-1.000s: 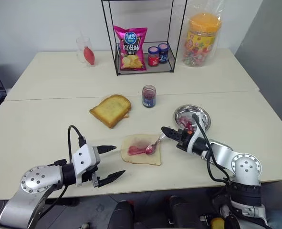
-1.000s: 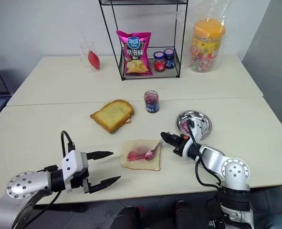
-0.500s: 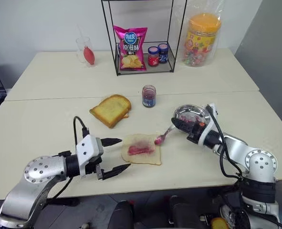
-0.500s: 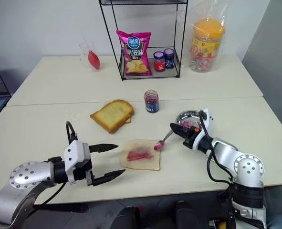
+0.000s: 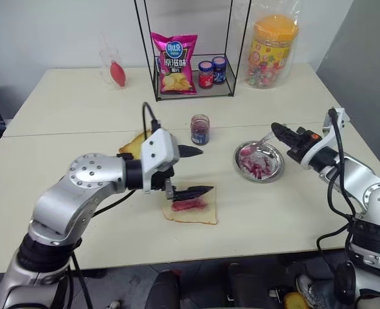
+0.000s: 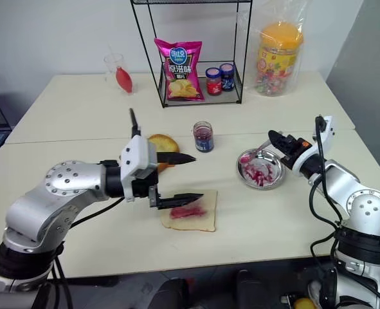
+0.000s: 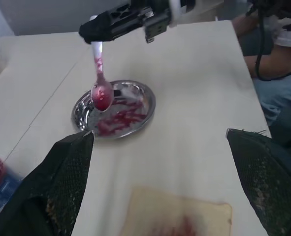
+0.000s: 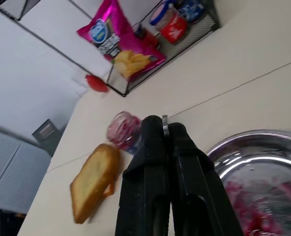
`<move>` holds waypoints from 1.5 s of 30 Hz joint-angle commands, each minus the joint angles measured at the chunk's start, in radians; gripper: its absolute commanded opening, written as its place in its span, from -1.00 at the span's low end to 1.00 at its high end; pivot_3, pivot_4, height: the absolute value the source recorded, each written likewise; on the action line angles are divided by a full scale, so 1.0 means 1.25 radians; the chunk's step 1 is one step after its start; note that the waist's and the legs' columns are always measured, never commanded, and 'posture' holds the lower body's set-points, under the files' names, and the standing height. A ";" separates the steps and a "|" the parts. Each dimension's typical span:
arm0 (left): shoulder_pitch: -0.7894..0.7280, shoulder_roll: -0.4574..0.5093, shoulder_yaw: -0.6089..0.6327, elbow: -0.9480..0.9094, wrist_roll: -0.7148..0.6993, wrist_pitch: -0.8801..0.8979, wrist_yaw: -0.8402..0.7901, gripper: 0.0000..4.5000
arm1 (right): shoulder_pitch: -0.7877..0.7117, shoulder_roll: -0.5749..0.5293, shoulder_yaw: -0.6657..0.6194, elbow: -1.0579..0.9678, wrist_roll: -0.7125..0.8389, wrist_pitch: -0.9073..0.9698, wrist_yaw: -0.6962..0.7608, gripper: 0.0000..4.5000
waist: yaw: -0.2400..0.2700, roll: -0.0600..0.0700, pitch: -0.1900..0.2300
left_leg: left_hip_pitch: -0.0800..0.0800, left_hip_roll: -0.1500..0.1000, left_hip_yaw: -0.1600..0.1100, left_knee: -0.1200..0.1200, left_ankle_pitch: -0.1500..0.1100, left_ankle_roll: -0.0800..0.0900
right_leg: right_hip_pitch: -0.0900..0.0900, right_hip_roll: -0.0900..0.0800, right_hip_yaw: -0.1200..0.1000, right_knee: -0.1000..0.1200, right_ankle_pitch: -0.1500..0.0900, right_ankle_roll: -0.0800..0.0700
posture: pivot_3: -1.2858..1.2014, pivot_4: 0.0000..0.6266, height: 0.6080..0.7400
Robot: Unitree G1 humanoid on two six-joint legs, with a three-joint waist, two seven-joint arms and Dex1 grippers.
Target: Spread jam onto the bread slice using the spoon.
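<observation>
nearest the table's front edge lies the bread slice (image 5: 191,208), flat on the pale table (image 5: 74,187), with a purplish-red smear in its middle. the left gripper (image 5: 195,171) hangs high above the slice's left part, its two black fingers spread wide apart with nothing between them; one finger (image 5: 191,191) crosses over the bread's upper left corner, the other (image 5: 188,151) points toward the small glass jar.

to the right of the bread, a little further back, sits the round steel dish (image 5: 259,161) with streaks of reddish-pink jam (image 5: 254,166) across its bottom. the right gripper (image 5: 278,132) is raised over the dish's far right rim, its fingers pressed together on the handle of the spoon (image 7: 100,78). the spoon hangs bowl-down over the dish's left part (the left wrist view shows it best), and its bowl carries a glossy lump of jam, with pink smears up the handle.

behind the left gripper a thick golden toast (image 6: 162,143) is partly hidden, and the small glass jar (image 5: 200,129) of dark spread stands just beyond the bread. further back stands a black wire rack (image 5: 190,45) holding a pink chip bag (image 5: 173,62) and two small jars (image 5: 213,71). a clear cup with a red thing inside (image 5: 113,67) stands at far left, a big tub of sweets in a clear bag (image 5: 271,44) at far right.
</observation>
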 commanded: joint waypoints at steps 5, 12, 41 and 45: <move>-0.082 -0.079 -0.114 0.082 0.093 -0.027 0.013 1.00 | 0.002 -0.038 -0.035 0.171 -0.146 -0.109 0.133 -0.98 | -0.001 0.000 0.000 | 0.001 0.000 0.001 0.000 0.000 0.000 | 0.000 0.000 0.001 0.001 0.000 0.000 | 0.03 -0.52 1.00; -0.139 -0.145 -0.156 0.160 0.139 -0.051 0.001 1.00 | -0.045 -0.028 -0.018 0.296 -0.245 -0.137 0.201 -0.98 | -0.002 0.000 0.000 | 0.002 0.000 0.003 0.001 0.000 0.000 | 0.000 0.000 0.004 0.002 0.000 0.000 | 0.03 -0.52 1.00; -0.163 -0.222 -0.151 0.230 0.227 -0.092 0.006 1.00 | 0.073 -0.040 0.152 0.103 -0.599 -0.324 0.372 0.99 | -0.001 0.000 0.000 | 0.004 -0.002 0.012 0.002 0.000 0.000 | -0.001 0.001 0.015 0.002 0.003 0.005 | 0.03 -0.52 1.00; -0.158 -0.221 -0.150 0.232 0.234 -0.099 0.005 1.00 | 0.079 -0.007 0.135 0.101 -0.627 -0.373 0.357 0.99 | -0.001 0.000 0.000 | 0.004 -0.002 0.013 0.002 0.000 0.000 | -0.001 0.001 0.015 0.002 0.003 0.005 | 0.03 -0.52 1.00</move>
